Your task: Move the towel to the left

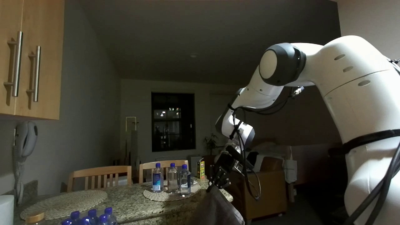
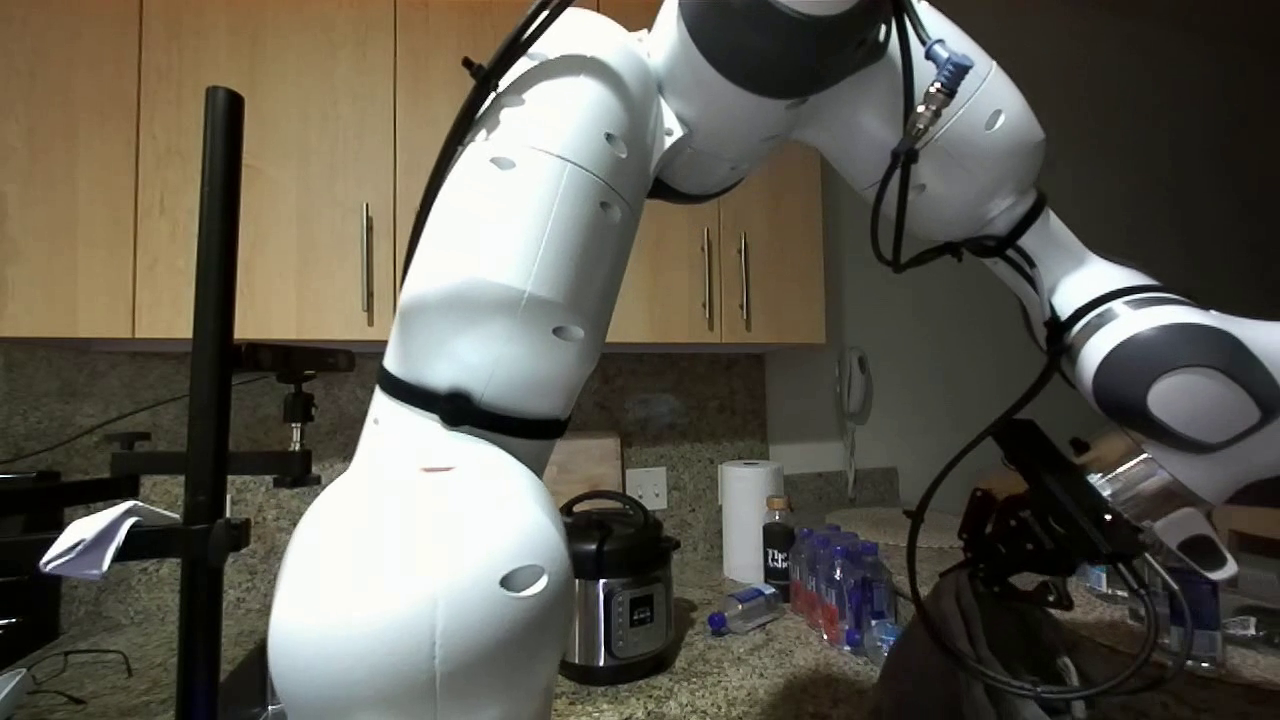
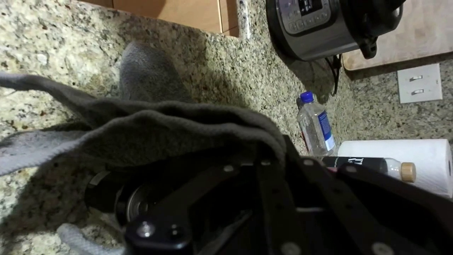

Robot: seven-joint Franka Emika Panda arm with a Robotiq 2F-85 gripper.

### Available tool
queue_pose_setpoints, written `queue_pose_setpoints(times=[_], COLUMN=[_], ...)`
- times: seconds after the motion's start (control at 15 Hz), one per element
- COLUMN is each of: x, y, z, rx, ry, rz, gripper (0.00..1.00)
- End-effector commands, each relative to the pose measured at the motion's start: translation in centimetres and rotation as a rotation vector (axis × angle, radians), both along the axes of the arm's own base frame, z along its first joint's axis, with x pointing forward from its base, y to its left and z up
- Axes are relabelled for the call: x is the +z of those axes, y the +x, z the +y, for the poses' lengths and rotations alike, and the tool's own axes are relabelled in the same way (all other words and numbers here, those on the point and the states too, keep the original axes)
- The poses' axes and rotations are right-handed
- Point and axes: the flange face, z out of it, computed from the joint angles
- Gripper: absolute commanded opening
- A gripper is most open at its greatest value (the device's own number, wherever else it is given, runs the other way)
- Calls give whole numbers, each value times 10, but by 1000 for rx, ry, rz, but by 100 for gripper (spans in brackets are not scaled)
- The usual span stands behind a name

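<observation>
End effector (image 1: 216, 185) with towel (image 1: 215, 208) near bottles (image 1: 172, 179)

On the speckled counter (image 2: 730, 668): pressure cooker (image 2: 620, 598), paper roll (image 2: 748, 520), clustered bottles (image 2: 838, 588) — another bottle (image 2: 750, 608) lying flat.

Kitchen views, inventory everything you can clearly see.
Towel: 1, grey, in gripper
Cooker: 1, silver and black, counter
Board: 1, tan, behind cooker
Switch plate: 1, white, backsplash
Paper roll: 1, white, counter
Dark bottle: 1, black, by paper roll
Lying bottle: 1, clear, near cooker
Clustered bottles: several, clear, counter
Mats: 2, beige, counter
Standing bottles: 3, clear, on one mat
Chairs: 2, tan, behind counter
Cabinets: several, tan, above counter
Phone: 1, grey, wall
Window: 1, dark, far wall
Seat: 1, brown, beyond counter
Pole: 1, black, near arm
Arm: 1, white, over counter
Gripper: 1, black, holding towel
</observation>
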Motion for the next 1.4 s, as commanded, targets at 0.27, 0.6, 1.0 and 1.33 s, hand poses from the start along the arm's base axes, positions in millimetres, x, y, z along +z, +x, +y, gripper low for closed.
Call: queue_pose_setpoints(times=[0.27,0.6,1.0,1.33], x=[14,-7,-62,-83], y=[-28,-25,-18,-9], z=[83,158,224,235], rx=[-6,62,231,330], ry=[-165,-373,-575,-745], rz=[-149,-290,-306,-192], gripper=[8,8,8,9])
